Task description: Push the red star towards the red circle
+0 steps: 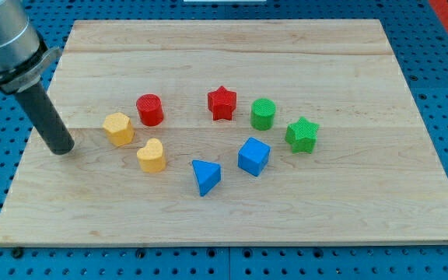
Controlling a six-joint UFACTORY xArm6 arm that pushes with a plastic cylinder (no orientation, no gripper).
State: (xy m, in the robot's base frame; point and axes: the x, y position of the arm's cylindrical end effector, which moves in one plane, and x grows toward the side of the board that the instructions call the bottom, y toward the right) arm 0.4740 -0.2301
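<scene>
2 reds apart — my tip (61, 148) left of red circle (150, 110), red star (222, 103).

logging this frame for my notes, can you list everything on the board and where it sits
red circle: 1, red, upper left of the cluster
red star: 1, red, top middle of the cluster, to the view's right of the red circle
green cylinder: 1, green, just right of the red star
green star: 1, green, far right of the cluster
blue cube: 1, blue, lower right of the cluster
blue triangle: 1, blue, bottom of the cluster
yellow heart: 1, yellow, lower left, below the red circle
yellow hexagon: 1, yellow, leftmost block
wooden board: 1, light wood, under everything
my tip: 1, dark rod end, left of the yellow hexagon, apart from every block
</scene>
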